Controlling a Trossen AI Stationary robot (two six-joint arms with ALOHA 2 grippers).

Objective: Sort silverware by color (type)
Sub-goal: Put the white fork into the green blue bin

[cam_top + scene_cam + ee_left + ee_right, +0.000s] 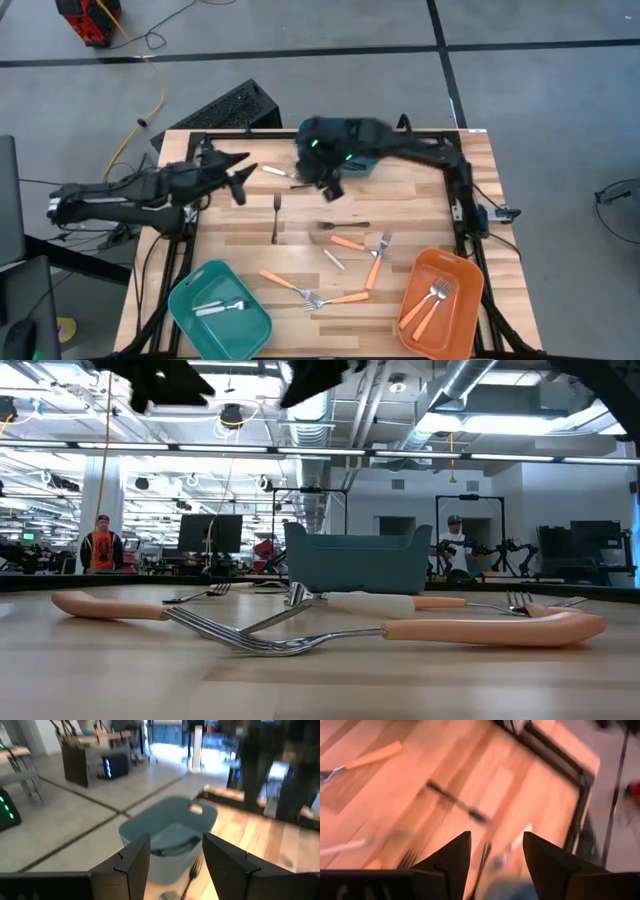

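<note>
Butcher-block table (420, 190) far edge: both end effectors (left (240, 178), right (328, 186)) released, forks (345, 270) near front.

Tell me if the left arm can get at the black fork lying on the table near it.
Probably yes. The left gripper hangs well above and beside the black fork, its fingers apart and empty. Nothing lies on or against the fork, and the right gripper is off to the side, so the way down looks free.
</note>
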